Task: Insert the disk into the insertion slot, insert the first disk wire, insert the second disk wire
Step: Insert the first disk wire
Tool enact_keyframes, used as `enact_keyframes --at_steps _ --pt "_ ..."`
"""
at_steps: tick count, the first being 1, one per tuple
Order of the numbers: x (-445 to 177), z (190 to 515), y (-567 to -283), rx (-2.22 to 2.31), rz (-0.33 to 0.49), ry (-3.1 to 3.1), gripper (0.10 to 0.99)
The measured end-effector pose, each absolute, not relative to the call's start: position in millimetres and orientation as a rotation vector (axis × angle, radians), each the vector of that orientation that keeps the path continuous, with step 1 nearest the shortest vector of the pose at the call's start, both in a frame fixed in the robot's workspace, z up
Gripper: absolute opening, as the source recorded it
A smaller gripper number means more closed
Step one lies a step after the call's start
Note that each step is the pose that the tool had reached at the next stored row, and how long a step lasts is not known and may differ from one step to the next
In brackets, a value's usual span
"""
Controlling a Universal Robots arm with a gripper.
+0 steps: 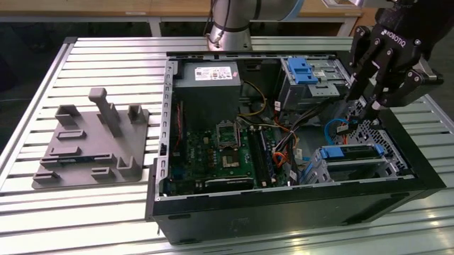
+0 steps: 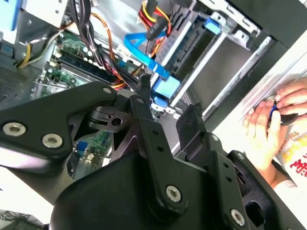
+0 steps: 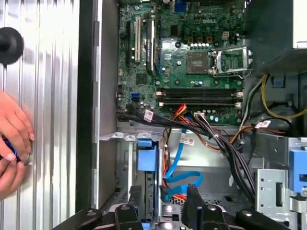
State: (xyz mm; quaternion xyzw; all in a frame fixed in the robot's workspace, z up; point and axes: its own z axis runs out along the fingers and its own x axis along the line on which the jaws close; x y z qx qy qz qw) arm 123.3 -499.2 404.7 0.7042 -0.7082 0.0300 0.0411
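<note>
Though half-hidden — tool (image 1: 366, 107) perhaps above disk (image 1: 354, 152)

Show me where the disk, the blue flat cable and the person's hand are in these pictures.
the disk (image 1: 354, 152), exterior view, on its top face.
the blue flat cable (image 3: 176, 155), first wrist view, on its sloping middle stretch.
the person's hand (image 3: 13, 127), first wrist view, on its middle.

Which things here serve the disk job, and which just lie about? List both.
Job: disk; insertion slot; blue wire; pincer.
Lying about: grey fixture plate; motherboard; power supply; person's hand.
</note>
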Motion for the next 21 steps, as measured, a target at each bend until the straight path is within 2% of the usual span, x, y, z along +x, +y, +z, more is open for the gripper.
enact_keyframes --at_steps 8,14,21 --pt "144.2 403.9 -488.1 2.152 0.095 -2.164 0.498" --pt "147.6 403.2 -487.1 2.095 0.158 -2.155 0.498" --pt "147.7 399.9 -486.9 1.989 0.182 -2.239 0.498"
